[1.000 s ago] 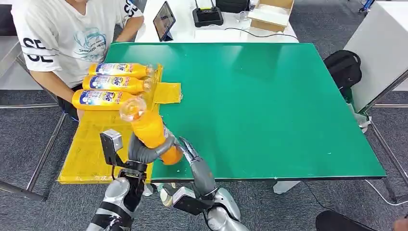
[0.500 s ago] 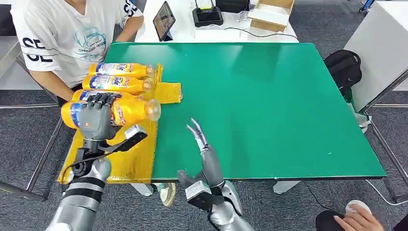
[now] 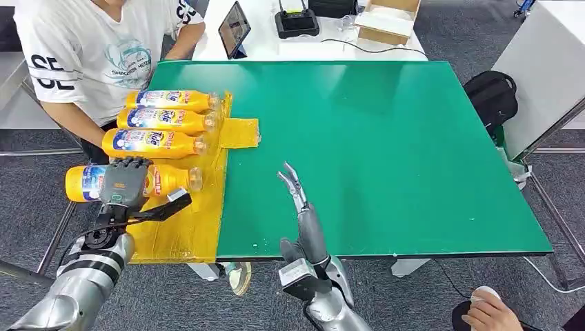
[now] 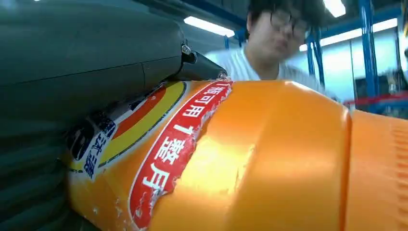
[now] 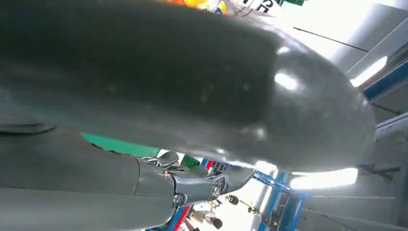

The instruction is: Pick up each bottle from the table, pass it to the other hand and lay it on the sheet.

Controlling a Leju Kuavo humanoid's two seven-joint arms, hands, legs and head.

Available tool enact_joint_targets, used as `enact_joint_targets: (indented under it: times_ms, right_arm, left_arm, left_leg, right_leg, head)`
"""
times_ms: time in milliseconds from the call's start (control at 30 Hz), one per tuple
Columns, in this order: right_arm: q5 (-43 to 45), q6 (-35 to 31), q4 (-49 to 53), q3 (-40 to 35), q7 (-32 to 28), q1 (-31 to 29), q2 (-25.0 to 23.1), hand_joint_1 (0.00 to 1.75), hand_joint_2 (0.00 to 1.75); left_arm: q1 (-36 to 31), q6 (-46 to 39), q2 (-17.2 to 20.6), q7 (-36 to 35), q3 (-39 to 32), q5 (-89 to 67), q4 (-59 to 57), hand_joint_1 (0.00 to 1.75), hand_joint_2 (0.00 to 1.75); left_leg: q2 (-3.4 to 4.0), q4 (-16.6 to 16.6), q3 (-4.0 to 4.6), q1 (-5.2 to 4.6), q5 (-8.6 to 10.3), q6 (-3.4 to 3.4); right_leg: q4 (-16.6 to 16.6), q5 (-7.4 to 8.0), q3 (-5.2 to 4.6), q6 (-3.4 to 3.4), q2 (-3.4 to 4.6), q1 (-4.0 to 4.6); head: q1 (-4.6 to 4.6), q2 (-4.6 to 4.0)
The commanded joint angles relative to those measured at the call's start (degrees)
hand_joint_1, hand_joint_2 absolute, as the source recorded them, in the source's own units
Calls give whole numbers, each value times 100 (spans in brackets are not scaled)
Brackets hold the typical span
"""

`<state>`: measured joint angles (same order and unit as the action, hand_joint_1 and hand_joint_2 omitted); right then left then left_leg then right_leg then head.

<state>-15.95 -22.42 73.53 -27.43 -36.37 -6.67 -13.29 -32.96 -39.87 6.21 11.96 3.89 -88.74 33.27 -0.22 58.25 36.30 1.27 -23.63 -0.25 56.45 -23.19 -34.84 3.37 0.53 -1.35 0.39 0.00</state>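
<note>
An orange bottle (image 3: 131, 181) is gripped around its labelled middle by the left hand (image 3: 124, 183), whose dark fingers are wrapped over the top of it; the bottle is held lying flat, cap toward the green table (image 3: 386, 152), over the left side of the yellow sheet (image 3: 186, 221), with its base reaching past the sheet's outer edge. Whether it already touches the sheet cannot be told. In the left wrist view the same bottle (image 4: 250, 159) is seen very close, its red and yellow label (torn along one edge) pressed against the grey hand (image 4: 72, 72). Three more bottles (image 3: 155, 143) are laid side by side on the sheet's far part, caps pointing toward the table, just beyond the held one. The right hand (image 3: 298, 196) is raised above the near part of the table, well apart from the bottles, its fingers stretched out and spread with nothing in them. A person in a white shirt (image 3: 83, 48) is seated behind the sheet.
</note>
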Motion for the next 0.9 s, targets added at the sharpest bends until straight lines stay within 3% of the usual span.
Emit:
enact_joint_targets:
  times_ms: [33,300,500,533,700,733,900]
  right_arm:
    - [15,46,-38,-36,13,-67,146,0,0]
    - [-11,115,-57,-41,93,-48,145,0,0]
    - [-87,151,-132,-46,175,-27,111,0,0]
    - [-95,156,-147,-37,191,-22,101,0,0]
    - [-95,156,-147,-37,191,-22,101,0,0]
    - [-107,154,-159,-27,212,-21,97,0,0]
    - [-172,233,-354,19,285,-62,83,0,0]
  left_arm:
    - [-543,114,209,-87,481,-73,-1203,175,175]
    - [-526,484,155,-9,462,97,-1426,175,175]
    - [-417,830,-103,717,-69,884,-1325,175,175]
    - [-412,1048,-173,948,-290,1223,-1306,154,175]
    - [-412,1048,-173,948,-290,1223,-1306,154,175]
    - [-430,1311,-208,1051,-412,1416,-1328,0,175]
    - [-352,2387,-383,1805,-921,2521,-1188,0,175]
  left_leg:
    - [-1,0,-32,5,-16,10]
    - [-2,-1,-24,3,-10,8]
    - [-3,-6,-33,1,-12,11]
    - [-5,-5,-23,-1,-8,9]
    - [-8,-5,-24,-1,-8,9]
    - [-7,-8,-37,-1,-12,12]
    - [-13,-8,-40,0,-13,13]
  right_leg:
    - [-4,-15,36,-19,-9,10]
    - [-4,-10,28,-16,-8,8]
    - [-9,-11,39,-16,-10,5]
    - [-7,-8,29,-12,-10,3]
    - [-7,-8,31,-11,-11,2]
    - [-10,-12,45,-17,-12,4]
    - [-12,-14,52,-19,-18,6]
  head:
    - [2,0]
    - [0,0]
    - [0,0]
    - [0,0]
    - [0,0]
    - [0,0]
    - [0,0]
